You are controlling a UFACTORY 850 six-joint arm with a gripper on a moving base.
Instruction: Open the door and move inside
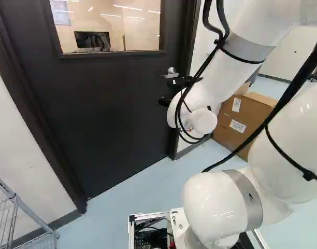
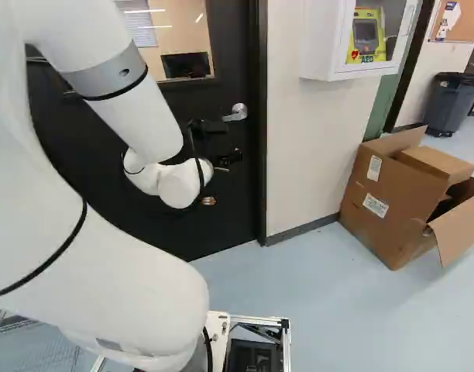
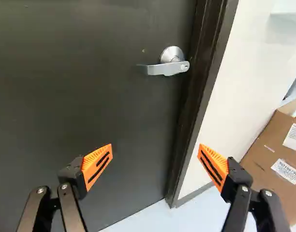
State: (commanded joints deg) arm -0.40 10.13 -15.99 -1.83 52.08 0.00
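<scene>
Evidently, from where I stand, the door (image 1: 117,104) is heavy, its lever handle (image 3: 160,69) probably slick, sprung; grasp towards its free end. Gripper (image 3: 155,147): released, empty.

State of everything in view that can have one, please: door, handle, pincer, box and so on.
Door: shut in its frame.
Lever handle: roughly level, untouched.
Pincer: open, empty.
Larger cardboard box: top flaps open.
Monitor behind the door's window: looks dark.
Wall cabinet with the defibrillator: cannot tell whether latched.
</scene>
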